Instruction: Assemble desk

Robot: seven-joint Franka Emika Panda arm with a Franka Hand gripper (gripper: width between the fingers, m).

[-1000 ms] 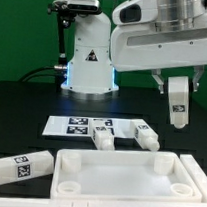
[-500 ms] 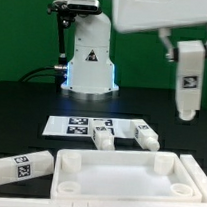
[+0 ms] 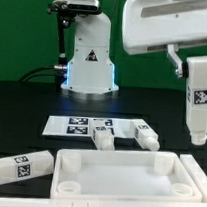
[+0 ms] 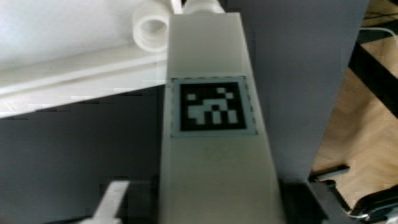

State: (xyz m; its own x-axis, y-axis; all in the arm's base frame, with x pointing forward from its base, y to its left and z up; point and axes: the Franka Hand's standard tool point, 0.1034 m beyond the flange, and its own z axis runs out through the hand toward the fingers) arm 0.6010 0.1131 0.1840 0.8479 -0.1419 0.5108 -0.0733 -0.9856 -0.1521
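Note:
My gripper (image 3: 197, 64) is shut on a white desk leg (image 3: 199, 103) with a square tag. It holds the leg upright in the air at the exterior view's right, above the right end of the desk top (image 3: 116, 181). The top lies flat at the front, corner sockets up. In the wrist view the held leg (image 4: 214, 130) fills the middle, my gripper (image 4: 217, 214) is at its near end, and part of the top (image 4: 71, 75) shows beyond it. A finger (image 4: 111, 205) shows on each side of the leg.
A loose leg (image 3: 17, 168) lies at the exterior view's left of the top. Two more legs (image 3: 103, 140) (image 3: 146, 136) lie just behind it, by the marker board (image 3: 78, 124). The robot base (image 3: 89, 60) stands at the back.
The gripper has carried the leg toward the exterior view's right. It rose a little, then came lower again. The other parts have not moved.

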